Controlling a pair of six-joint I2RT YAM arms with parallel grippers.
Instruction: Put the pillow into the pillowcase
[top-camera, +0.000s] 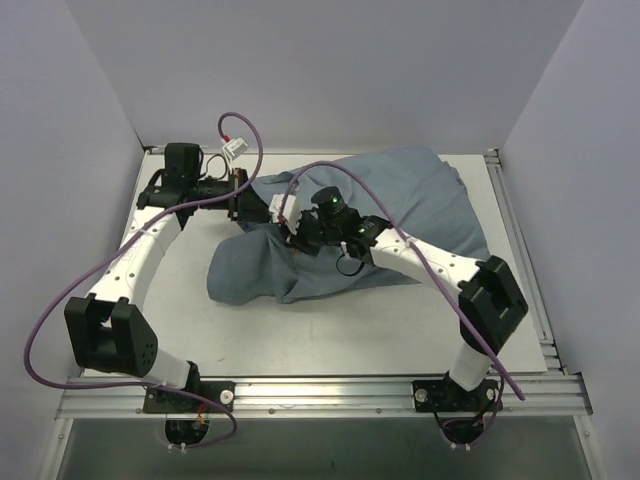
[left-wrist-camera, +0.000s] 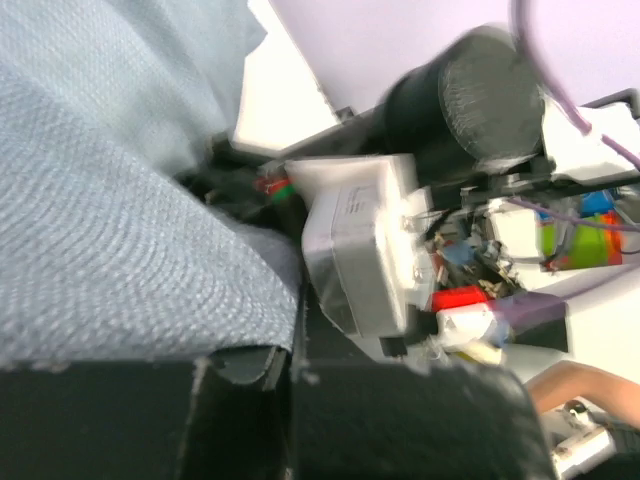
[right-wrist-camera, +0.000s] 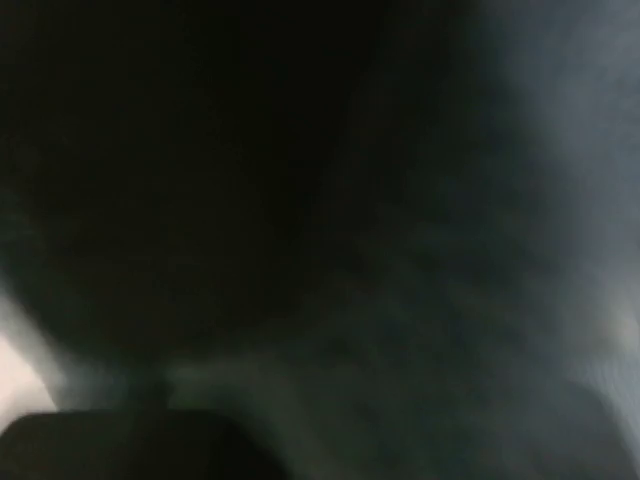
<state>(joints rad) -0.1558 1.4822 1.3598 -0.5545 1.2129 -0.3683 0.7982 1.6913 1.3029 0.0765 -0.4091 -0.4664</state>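
Observation:
The blue-grey pillowcase (top-camera: 400, 200) lies crumpled over the middle and back right of the table. The pillow is hidden. My left gripper (top-camera: 243, 203) reaches in from the left and is shut on the pillowcase's left edge. In the left wrist view the cloth (left-wrist-camera: 100, 230) is tucked between the dark fingers of the left gripper (left-wrist-camera: 285, 370). My right gripper (top-camera: 293, 232) is pushed into a fold just right of it, tips buried, open in the cloth. The right wrist view shows only dark, blurred pillowcase (right-wrist-camera: 480, 300) pressed close.
The white tabletop (top-camera: 330, 330) shows in front of the cloth. Grey walls close in the left, back and right. An aluminium rail (top-camera: 520, 250) runs along the right edge. Purple cables (top-camera: 250, 140) loop above both arms. The right arm's wrist housing (left-wrist-camera: 360, 250) is close to the left camera.

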